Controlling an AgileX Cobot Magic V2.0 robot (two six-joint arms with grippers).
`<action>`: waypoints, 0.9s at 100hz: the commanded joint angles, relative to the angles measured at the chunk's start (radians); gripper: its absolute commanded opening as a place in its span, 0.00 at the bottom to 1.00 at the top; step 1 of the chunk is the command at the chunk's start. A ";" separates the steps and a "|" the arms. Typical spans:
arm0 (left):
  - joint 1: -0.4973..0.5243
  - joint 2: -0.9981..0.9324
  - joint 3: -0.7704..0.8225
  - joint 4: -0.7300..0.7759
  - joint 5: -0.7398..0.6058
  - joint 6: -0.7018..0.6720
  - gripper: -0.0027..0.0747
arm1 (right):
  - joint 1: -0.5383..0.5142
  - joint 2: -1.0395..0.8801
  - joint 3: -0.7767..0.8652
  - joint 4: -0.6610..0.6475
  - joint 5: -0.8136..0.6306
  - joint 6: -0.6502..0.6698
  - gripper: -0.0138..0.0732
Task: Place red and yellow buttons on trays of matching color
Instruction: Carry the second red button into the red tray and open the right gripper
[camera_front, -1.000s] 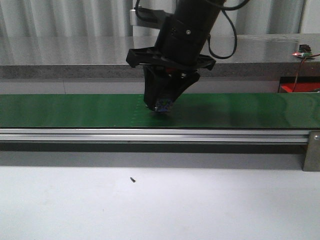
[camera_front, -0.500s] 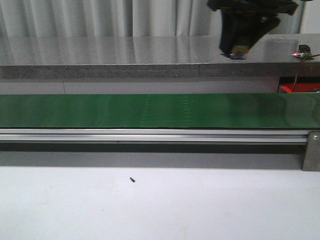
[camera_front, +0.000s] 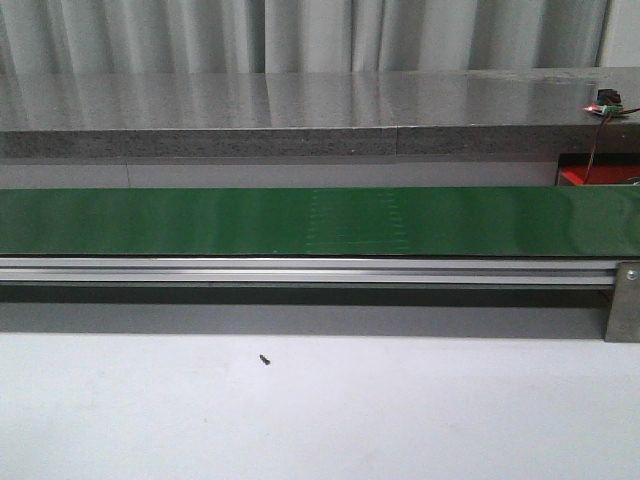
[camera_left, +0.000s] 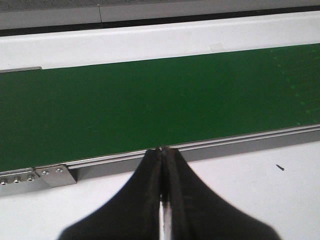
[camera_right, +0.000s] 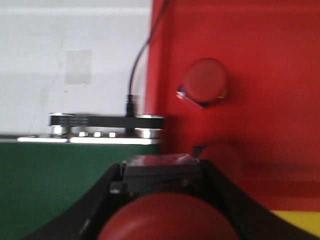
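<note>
In the right wrist view my right gripper (camera_right: 162, 172) is shut on a red button (camera_right: 167, 217), whose grey base fills the gap between the fingers. It hangs at the edge of the red tray (camera_right: 280, 115), where two other red buttons lie. A strip of the yellow tray (camera_right: 295, 216) shows beside the red one. My left gripper (camera_left: 163, 150) is shut with nothing in it, over the near rail of the green belt (camera_left: 150, 110). The front view shows neither gripper, only the bare green belt (camera_front: 320, 220) and a corner of the red tray (camera_front: 592, 176).
A black cable (camera_right: 135, 75) runs down the red tray's side to the belt's end roller (camera_right: 105, 122). A small dark screw (camera_front: 265, 359) lies on the white table in front of the belt. A grey ledge (camera_front: 300, 115) runs behind the belt.
The right arm lifted off the middle of the belt with the button, swung up and right, and has left the front view.
</note>
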 joint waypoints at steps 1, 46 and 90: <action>-0.005 -0.010 -0.026 -0.034 -0.048 0.003 0.01 | -0.067 -0.064 -0.029 0.001 -0.031 0.001 0.46; -0.005 -0.010 -0.026 -0.034 -0.048 0.003 0.01 | -0.214 -0.011 0.004 0.005 -0.178 0.080 0.46; -0.005 -0.010 -0.026 -0.034 -0.048 0.003 0.01 | -0.208 0.213 -0.225 0.012 -0.053 0.088 0.46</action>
